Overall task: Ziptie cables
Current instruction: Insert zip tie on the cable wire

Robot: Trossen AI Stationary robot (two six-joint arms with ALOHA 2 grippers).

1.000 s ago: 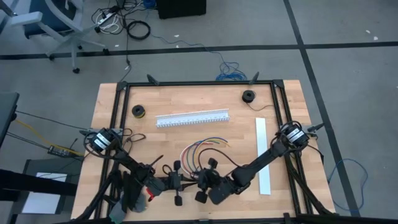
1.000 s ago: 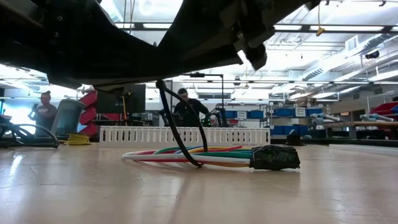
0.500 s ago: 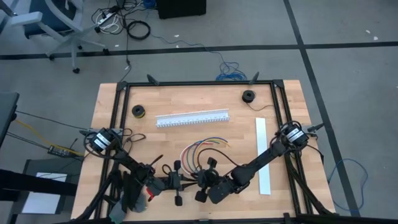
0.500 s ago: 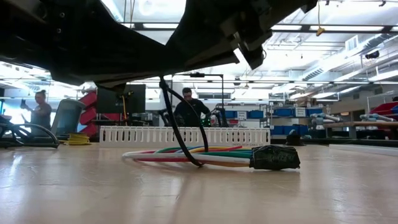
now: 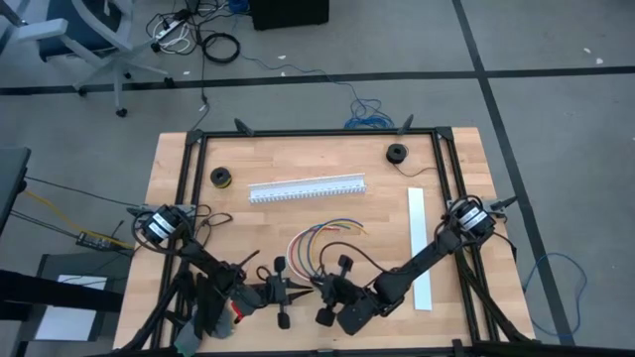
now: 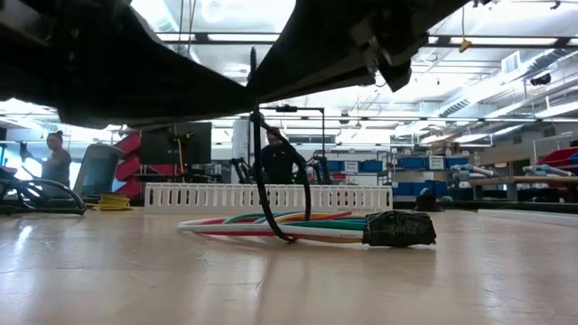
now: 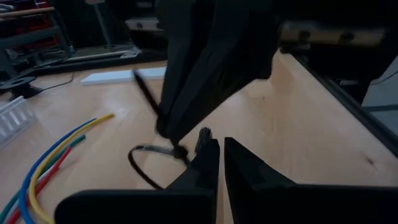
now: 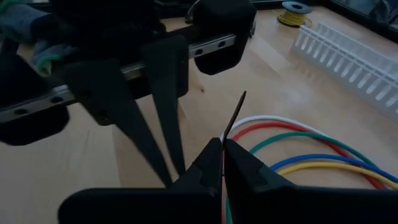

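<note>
- Now the cables lie in a bunch on the wooden table, near the front middle, and their loose colored ends fan out toward the white slotted channel.
- From the low view, the cables rest flat, with a dark plug end on one side.
- A black zip tie makes a loop around the bunch, and its tail sticks up.
- The left gripper is at the front edge of the table, just beside the cables. Its two fingers are pressed together, right by the zip tie loop; I cannot tell if they pinch it.
- The right gripper is very close to the left one. Its fingers are clenched on the thin black tail of the zip tie, over the cables.
- A long white strip lies flat by the right arm.
- Two small spools sit near the far side.
</note>
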